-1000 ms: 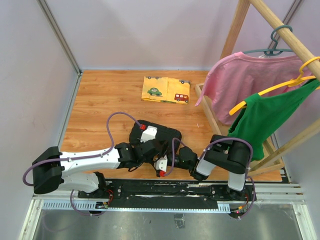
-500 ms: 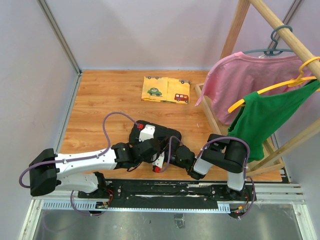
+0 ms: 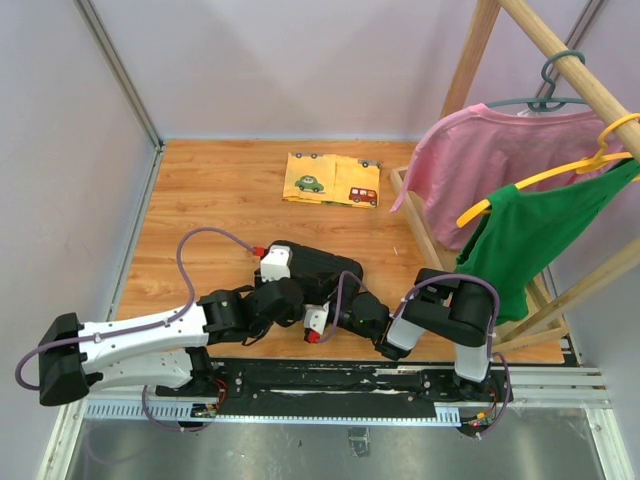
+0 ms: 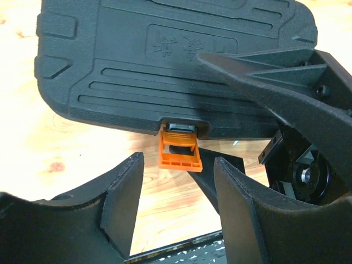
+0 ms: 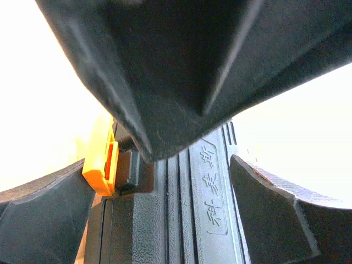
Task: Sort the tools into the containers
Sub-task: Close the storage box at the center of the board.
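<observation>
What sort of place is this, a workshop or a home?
Probably a lab test booth: plain walls box in a wooden table, two robot arms are bolted to a metal rail, and a clothes rack looks like a prop.

Black case (image 3: pixel 332 264) lies flat on the wooden table (image 3: pixel 200 200), close to the near edge, about mid-width. The left arm reaches in low from the near-left corner. Left gripper (image 3: pixel 298 298) is at the case's near-left side; contact cannot be told. The right arm folds in from the near-right. Right gripper (image 3: pixel 335 302) is at the case's near edge, just beside the left one. Jaw gaps are unreadable from above. Folded yellow cloth (image 3: pixel 332 180) with car prints lies toward the far edge, well apart from the case. Wooden rack (image 3: pixel 470 60) at the right edge carries a pink shirt (image 3: pixel 480 165) and a green top (image 3: pixel 530 235).
</observation>
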